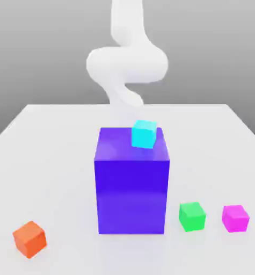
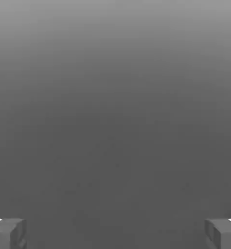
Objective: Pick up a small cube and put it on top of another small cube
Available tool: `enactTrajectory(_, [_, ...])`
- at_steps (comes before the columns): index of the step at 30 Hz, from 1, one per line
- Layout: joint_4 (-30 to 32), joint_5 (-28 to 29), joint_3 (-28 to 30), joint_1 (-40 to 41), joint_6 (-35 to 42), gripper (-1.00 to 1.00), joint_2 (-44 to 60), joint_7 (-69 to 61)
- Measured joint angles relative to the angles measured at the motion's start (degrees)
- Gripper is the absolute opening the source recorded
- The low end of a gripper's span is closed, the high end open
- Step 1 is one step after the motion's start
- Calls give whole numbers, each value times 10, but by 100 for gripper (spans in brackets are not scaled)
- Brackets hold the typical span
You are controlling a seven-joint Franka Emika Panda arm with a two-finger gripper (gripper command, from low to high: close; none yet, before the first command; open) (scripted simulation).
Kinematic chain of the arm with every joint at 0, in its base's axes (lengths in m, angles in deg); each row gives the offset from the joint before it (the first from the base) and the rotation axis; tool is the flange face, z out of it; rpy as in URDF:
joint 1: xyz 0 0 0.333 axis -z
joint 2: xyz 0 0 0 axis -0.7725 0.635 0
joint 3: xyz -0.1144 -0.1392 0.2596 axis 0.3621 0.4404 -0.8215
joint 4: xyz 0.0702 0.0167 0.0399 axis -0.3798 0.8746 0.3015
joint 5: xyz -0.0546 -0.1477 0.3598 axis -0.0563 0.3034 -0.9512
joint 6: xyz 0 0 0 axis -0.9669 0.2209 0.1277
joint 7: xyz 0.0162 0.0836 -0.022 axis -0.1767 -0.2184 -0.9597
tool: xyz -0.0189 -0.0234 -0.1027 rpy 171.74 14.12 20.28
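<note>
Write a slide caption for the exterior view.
A white arm behind a blue block topped by a cyan cube; orange, green and pink cubes in front.

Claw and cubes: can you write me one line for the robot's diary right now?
claw: open, empty | cyan cube: on blue block | pink cube: on table | stacking: not done

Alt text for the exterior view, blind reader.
Cyan cube resting on a big blue block on a white table; orange cube at the exterior view's left, green and magenta cubes at its right. White robot arm behind the block.
</note>
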Motion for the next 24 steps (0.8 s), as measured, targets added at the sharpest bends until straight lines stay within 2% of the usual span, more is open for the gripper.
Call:
enactTrajectory(17, [100, 20, -66, -175, -169, 0, 357, -347])
enactTrajectory(24, [139, 51, -102, -229, -238, 0, 503, -469])
